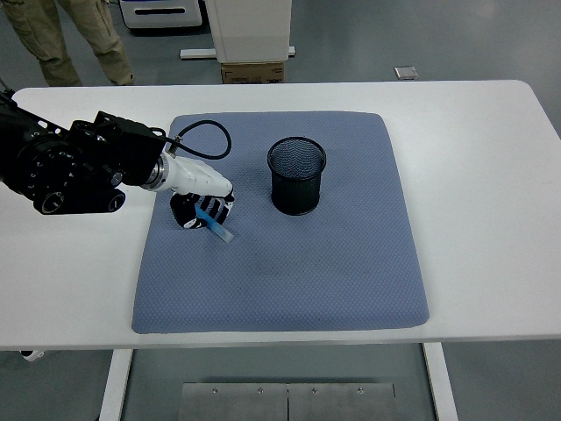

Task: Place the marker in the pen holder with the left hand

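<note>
Nearest you, the blue mat (289,263) covers the middle of the white worktop (491,219). Left of centre, your left hand (200,203) has its fingers (219,209) clenched around the blue marker (216,224), whose tip touches the mat. Right of it, near but apart, the black mesh pen holder (296,175) stands upright. A person's legs (74,39) show at upper left.

Bare mat (289,272) beside pen holder (296,175)

Left robot hand (200,203) gripping marker (216,224), pen holder (296,175) nearby.
</note>
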Robot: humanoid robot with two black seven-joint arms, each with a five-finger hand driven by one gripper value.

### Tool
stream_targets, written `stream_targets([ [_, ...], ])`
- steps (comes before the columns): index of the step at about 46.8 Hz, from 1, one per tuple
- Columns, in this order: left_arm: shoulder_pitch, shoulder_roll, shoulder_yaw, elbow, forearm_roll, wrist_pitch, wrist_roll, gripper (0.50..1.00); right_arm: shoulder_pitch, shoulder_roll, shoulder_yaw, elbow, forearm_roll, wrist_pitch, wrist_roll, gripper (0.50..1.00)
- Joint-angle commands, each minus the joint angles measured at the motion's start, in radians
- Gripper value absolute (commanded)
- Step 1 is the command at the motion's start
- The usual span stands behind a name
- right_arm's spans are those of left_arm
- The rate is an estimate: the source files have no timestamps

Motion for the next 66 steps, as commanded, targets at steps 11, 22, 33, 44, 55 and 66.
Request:
stream_targets([
  [11, -0.026, 0.002, -0.001, 0.023, -0.050, -0.002, -0.004, 0.500, 0.000, 0.000, 0.000, 0.000, 0.000, 0.000, 0.000, 1.000],
  [22, -0.059, 0.021, -0.014, 0.023, -0.097, -0.005, -0.014, 0.500, 0.000, 0.000, 0.000, -0.001, 0.000, 0.000, 0.000, 1.000],
  [33, -0.105, 0.041, -0.046, 0.023, -0.126, -0.045, -0.014, 0.500, 0.000, 0.000, 0.000, 0.000, 0.000, 0.000, 0.000, 1.000],
  [44, -0.148, 0.054, -0.061, 0.029, -0.169, -0.046, -0.014, 0.500, 0.000, 0.000, 0.000, 0.000, 0.000, 0.000, 0.000, 1.000],
  [55, -0.159, 0.052, -0.132, 0.030, -0.238, -0.049, -0.014, 0.500, 0.000, 0.000, 0.000, 0.000, 0.000, -0.001, 0.000, 1.000],
  [66, -0.153, 0.043, -0.215, 0.030, -0.341, -0.109, -0.014, 0.500, 0.000, 0.000, 0.000, 0.000, 0.000, 0.000, 0.000, 1.000],
])
